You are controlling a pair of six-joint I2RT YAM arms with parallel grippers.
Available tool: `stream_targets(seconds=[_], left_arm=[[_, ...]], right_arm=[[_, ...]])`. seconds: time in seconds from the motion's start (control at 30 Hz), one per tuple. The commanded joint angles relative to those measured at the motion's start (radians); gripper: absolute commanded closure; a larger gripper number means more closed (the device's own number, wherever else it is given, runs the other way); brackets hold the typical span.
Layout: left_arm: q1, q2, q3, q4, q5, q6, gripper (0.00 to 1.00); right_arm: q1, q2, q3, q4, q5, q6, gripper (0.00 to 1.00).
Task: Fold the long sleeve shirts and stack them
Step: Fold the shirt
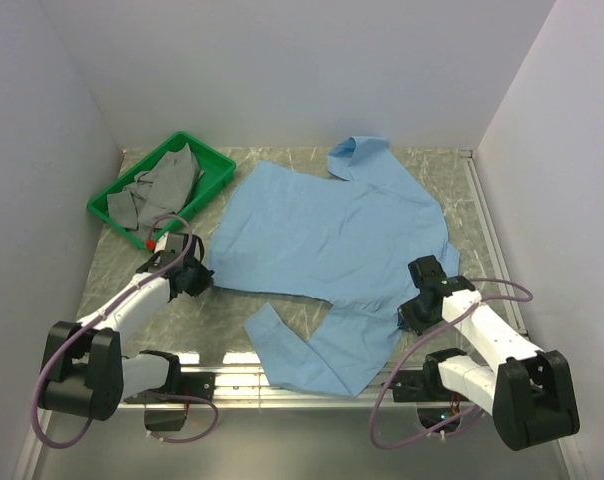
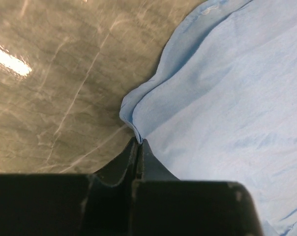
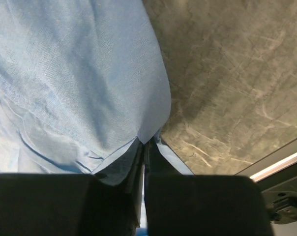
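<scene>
right gripper (image 3: 145, 145) with fingers pressed together, pinching the edge of the light blue shirt (image 3: 74, 78), cloth spreading up-left with creases near the jaws, a thin strip of it showing right of the fingers, grey marbled table (image 3: 237, 73) at right, pale rail (image 3: 281, 164) in the bottom-right corner.

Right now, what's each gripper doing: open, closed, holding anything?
Left gripper: closed, pinching the light blue shirt at its edge.
Right gripper: closed, pinching the same shirt's edge.

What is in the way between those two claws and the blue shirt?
Nothing visible. The left gripper and right gripper are each shut on an edge of the light blue shirt, pinching the cloth directly.
</scene>
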Motion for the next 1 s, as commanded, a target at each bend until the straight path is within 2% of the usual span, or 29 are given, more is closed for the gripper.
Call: stream_targets(seconds=[0.0,0.27,0.47,0.63,0.83,0.97], left_arm=[[-0.001,-0.025,0.07,-0.045,-0.062,0.046,0.99],[-0.001,-0.053,0.154,-0.14,-0.143,0.119,0.99],[-0.001,-0.014,0.263,-0.154,-0.183,0.203,0.95],[-0.001,0.104,0.387,-0.152,-0.167,0.272,0.93],[-0.002,0.254,0.484,-0.108,-0.125,0.31,0.92],[-0.002,0.361,0.551,-0.085,-0.083,0.34,0.88]], right_arm=[[0.006,-0.03,0.036,-0.025,0.008,-0.043,1.0],[0.007,-0.076,0.191,-0.165,-0.028,-0.203,1.0],[-0.005,-0.02,0.34,-0.212,0.02,-0.33,1.0],[-0.065,0.01,0.389,-0.191,0.003,-0.381,1.0],[-0.161,0.049,0.369,-0.128,-0.044,-0.444,1.0],[-0.208,0.087,0.366,-0.085,-0.057,-0.467,1.0]])
